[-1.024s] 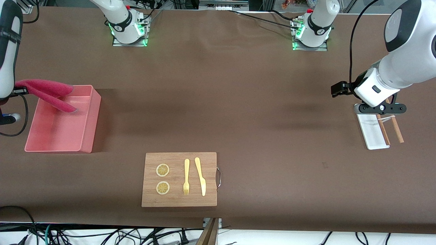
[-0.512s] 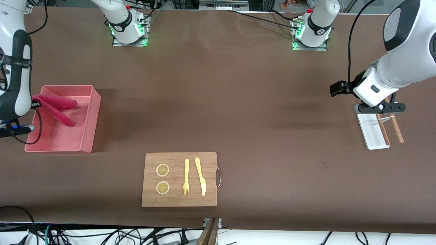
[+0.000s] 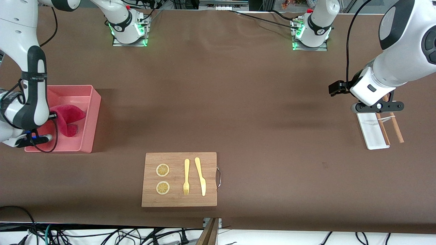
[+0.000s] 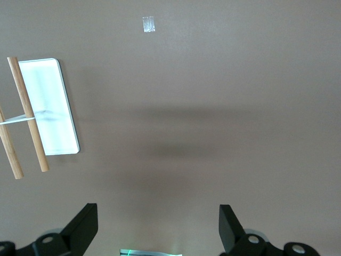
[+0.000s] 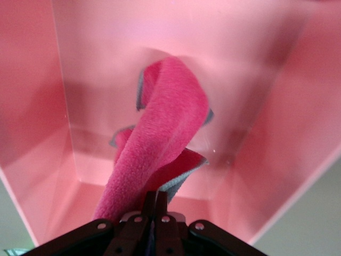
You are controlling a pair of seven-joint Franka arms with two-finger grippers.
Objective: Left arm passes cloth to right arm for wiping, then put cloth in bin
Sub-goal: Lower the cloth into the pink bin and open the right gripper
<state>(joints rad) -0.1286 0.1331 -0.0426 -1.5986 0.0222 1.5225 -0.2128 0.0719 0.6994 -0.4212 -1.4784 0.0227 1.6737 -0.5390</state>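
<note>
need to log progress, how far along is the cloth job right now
Nearly finished. The right gripper has its fingers shut on the cloth, whose free end hangs down inside the bin and seems to touch its floor. The left gripper waits open over bare table by the white tray. Left: release the cloth and withdraw.

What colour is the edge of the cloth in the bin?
Grey edging on the crimson-pink cloth; the right wrist view shows it best.
</note>
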